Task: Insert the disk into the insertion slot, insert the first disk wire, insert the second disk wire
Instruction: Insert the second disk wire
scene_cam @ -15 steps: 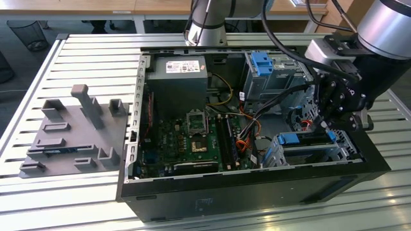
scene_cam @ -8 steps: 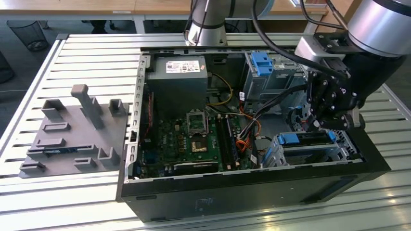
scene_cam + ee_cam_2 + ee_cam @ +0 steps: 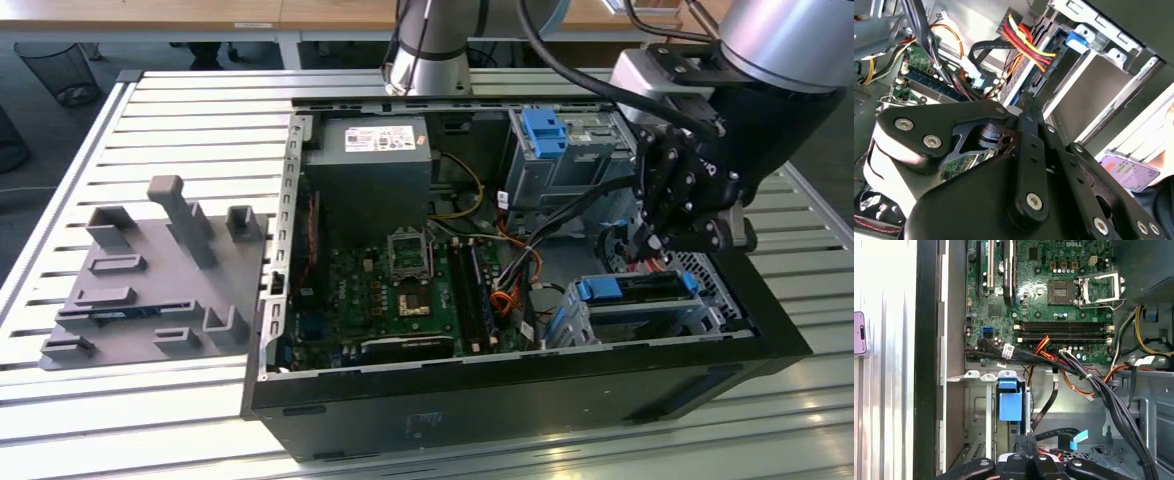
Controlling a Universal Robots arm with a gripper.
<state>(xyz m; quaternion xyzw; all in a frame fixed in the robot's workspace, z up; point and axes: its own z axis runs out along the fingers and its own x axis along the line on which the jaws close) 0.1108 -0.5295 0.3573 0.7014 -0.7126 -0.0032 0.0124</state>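
Disk [image 3: 638, 288] appears seated in insertion slot [image 3: 583, 322]. Hand [image 3: 657, 243] hangs just above, fingers [image 3: 1020, 451] drawn together, nothing visibly gripped. Wire step: align connector [image 3: 1038, 80] squarely, avoid snagging cables [image 3: 1114, 400].

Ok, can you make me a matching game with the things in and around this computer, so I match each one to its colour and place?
Things:
1. the disk
2. the gripper
3. the motherboard
4. the parts holder

Clues:
A. green, flat inside the case
B. grey, outside the case on the exterior view's left
C. blue-framed, sitting in the insertion slot
D. black, hanging close by the insertion slot

Pairs: 1-C, 2-D, 3-A, 4-B
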